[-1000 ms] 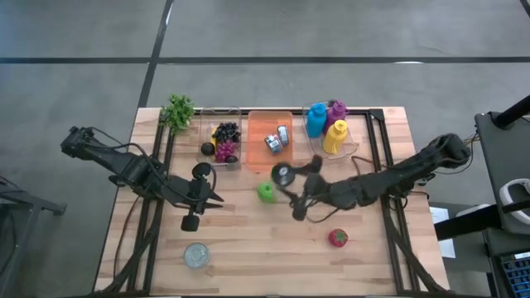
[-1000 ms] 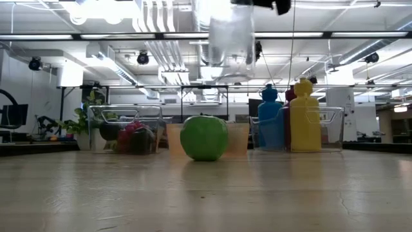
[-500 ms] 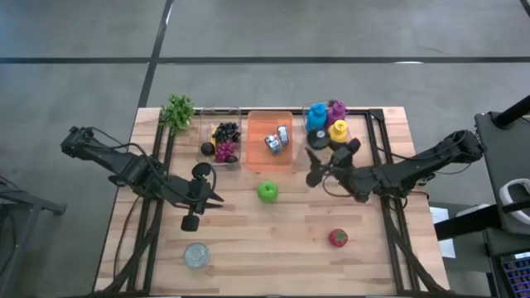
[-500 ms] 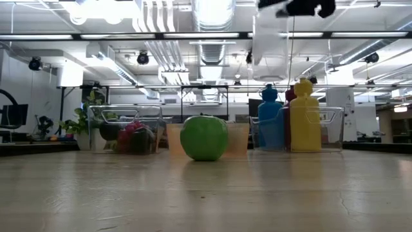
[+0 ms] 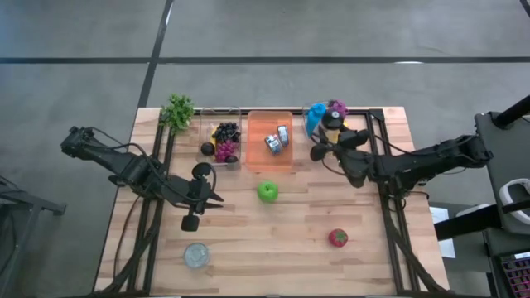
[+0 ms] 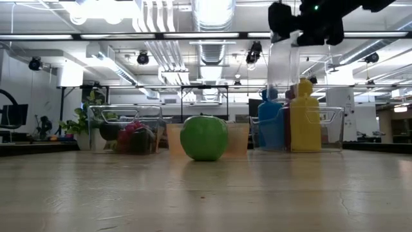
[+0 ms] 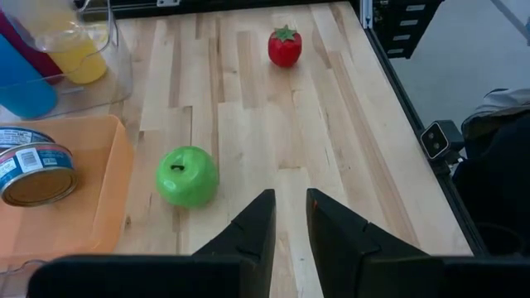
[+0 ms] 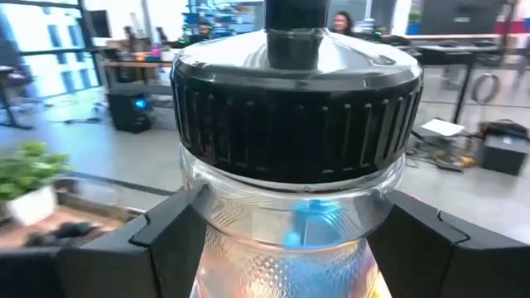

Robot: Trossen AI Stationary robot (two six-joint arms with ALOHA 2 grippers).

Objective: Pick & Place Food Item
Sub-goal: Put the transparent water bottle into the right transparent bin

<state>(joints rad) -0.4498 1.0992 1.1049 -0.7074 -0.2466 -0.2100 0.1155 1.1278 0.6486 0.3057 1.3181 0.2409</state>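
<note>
Holding a clear plastic jar with a black ribbed lid (image 8: 296,124), the right gripper (image 5: 331,147) hangs above the back right part of the wooden table (image 5: 273,240), over the clear bin (image 6: 325,129) where the blue bottle (image 5: 314,121), the yellow bottle (image 6: 304,116) and the purple bottle (image 5: 338,108) stand. In the right wrist view we see its two dark fingers (image 8: 137,248) pressed on both sides of the jar, just under the lid, so this gripper is closed around the jar and the jar is up in the air, not on the table. In the low view the jar hangs under the dark gripper, in front of the coloured bottles.

The left gripper (image 5: 204,199) waits over the left part of the table, and we see its fingers (image 7: 257,228) nearly together with only a narrow gap and nothing between them.

A green apple (image 5: 267,192) lies on the bare wood near the middle of the table, just in front of the orange tray (image 5: 258,124), which holds two tin cans. A red strawberry (image 5: 338,238) lies on the wood toward the front right, well apart from the apple. Beside the orange tray, a second clear bin (image 5: 207,126) holds dark and purple grapes (image 5: 224,141). A small green plant (image 5: 178,111) stands at the back left corner. Another clear round jar (image 5: 196,255) stands near the front left edge.
</note>
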